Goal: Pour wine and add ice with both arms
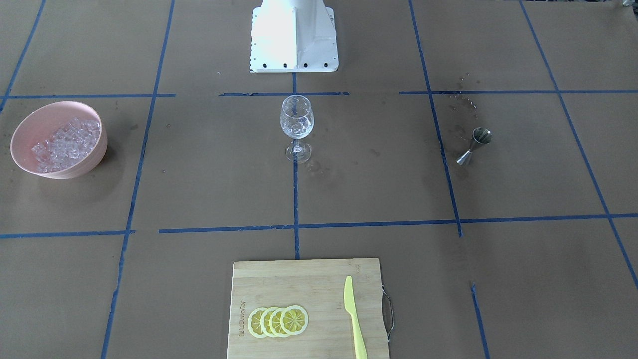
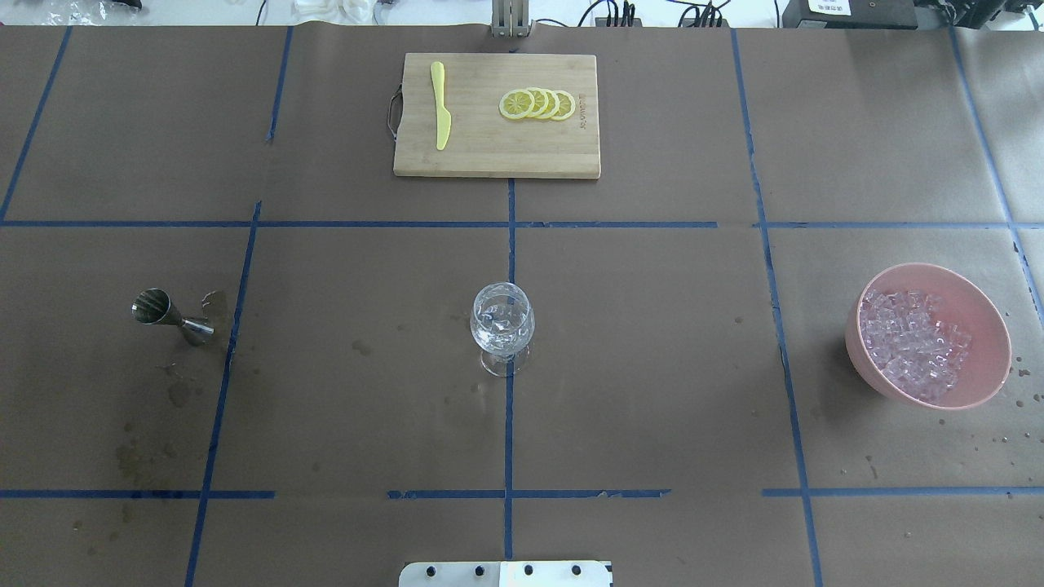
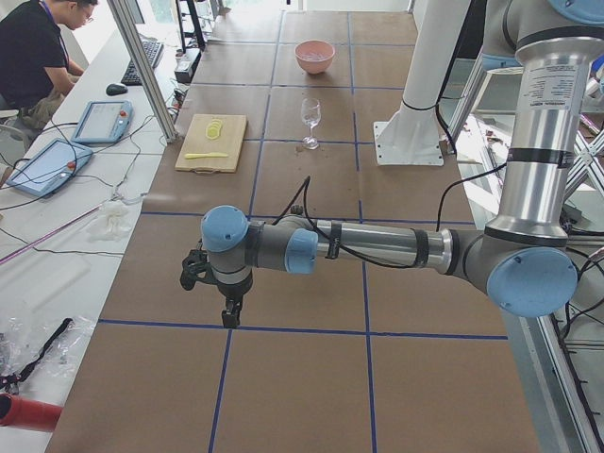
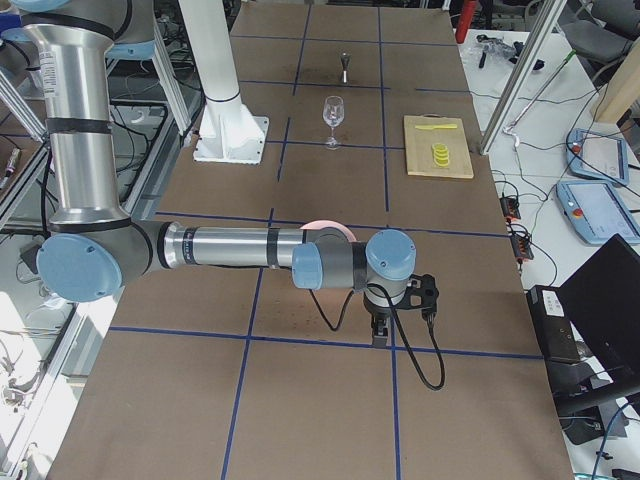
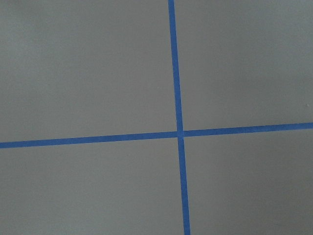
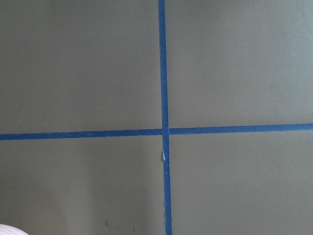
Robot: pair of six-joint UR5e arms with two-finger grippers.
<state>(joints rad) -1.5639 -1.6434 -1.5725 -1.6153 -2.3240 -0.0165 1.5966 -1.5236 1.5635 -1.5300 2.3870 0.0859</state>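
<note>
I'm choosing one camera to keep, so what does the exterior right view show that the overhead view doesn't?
Only exterior right: the right arm and the right gripper. Only overhead: the ice in the pink bowl, which the arm mostly hides from the side. Both: the wine glass, cutting board and jigger.

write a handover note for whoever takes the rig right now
Left gripper and right gripper: out at the table's ends, nothing seen in them; open or shut cannot be told.
Pink bowl of ice on robot's right; jigger upright on its left, wet marks around.
Wine glass at centre seems to hold ice; liquid too clear to confirm.
Left: verify the pour.
</note>
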